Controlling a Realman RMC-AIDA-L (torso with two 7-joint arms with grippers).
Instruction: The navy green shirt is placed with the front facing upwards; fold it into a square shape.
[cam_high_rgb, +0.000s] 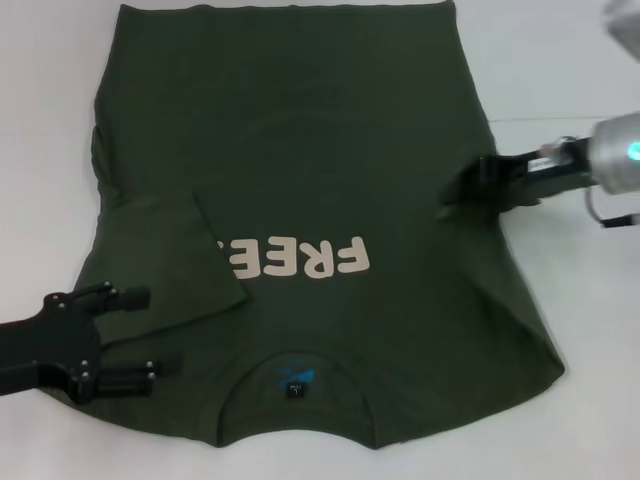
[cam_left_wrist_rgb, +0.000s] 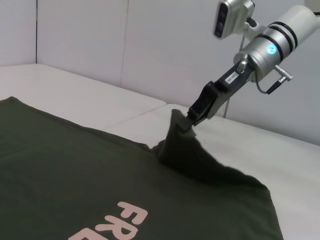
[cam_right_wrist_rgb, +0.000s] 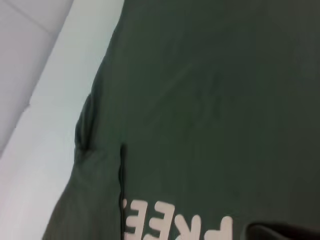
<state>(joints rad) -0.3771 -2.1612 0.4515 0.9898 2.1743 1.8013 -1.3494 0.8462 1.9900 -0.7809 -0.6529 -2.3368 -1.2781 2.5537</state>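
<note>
One navy green shirt (cam_high_rgb: 330, 170), two grippers: left gripper (cam_high_rgb: 140, 335), right gripper (cam_high_rgb: 470, 190).

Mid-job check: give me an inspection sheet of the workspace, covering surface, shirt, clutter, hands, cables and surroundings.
Surface: white table, bare around the shirt.
Job's things: navy green shirt lies front up, collar nearest the robot; its sleeve on the robot's left is folded in over the chest, covering the end of the FREE lettering; the other sleeve is pinched up into a peak.
Clutter: nothing seen.
Hands: left hand open, over the shirt's shoulder by the collar; right hand shut on the raised sleeve.
Cables: thin dark loop at the right wrist.
Surroundings: pale wall panels behind the table.
</note>
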